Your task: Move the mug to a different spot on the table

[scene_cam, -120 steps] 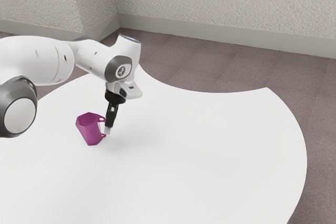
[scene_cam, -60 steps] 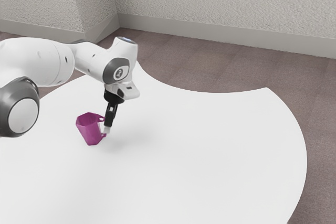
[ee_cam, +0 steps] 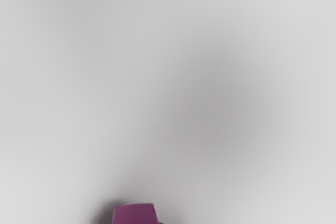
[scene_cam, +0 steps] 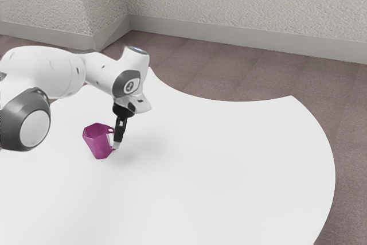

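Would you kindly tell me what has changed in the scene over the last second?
The arm has lowered its wrist a little, and its big lower joint has shifted slightly toward the exterior view's right. The gripper stays low beside the mug, on its handle side. Nothing was visibly picked up or let go. The mug stands on the same spot of the table.

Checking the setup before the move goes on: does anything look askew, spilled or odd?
The mug doesn't look askew: it stands upright on the table, with the gripper at its handle side. Nothing looks spilled or broken on the table.
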`<state>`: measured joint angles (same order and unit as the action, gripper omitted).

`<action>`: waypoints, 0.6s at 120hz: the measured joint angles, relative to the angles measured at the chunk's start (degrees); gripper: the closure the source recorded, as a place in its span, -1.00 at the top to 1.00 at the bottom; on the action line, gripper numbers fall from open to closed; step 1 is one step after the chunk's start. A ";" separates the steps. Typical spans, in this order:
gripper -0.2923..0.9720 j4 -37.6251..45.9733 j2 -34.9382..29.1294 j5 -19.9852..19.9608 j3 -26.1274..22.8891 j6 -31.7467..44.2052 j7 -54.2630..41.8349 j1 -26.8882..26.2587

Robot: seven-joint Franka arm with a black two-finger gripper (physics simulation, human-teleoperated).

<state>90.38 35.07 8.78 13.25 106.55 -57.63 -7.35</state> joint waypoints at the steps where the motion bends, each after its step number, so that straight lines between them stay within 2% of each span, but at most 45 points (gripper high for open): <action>1: 0.54 0.00 0.08 0.06 0.00 -0.05 0.10 -0.02; 29: 0.48 0.00 1.50 1.42 0.02 -0.78 2.68 -0.29; 72: 0.00 0.00 1.52 1.70 0.02 -0.46 5.25 -0.29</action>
<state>90.37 36.59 10.48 13.27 106.09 -52.38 -7.65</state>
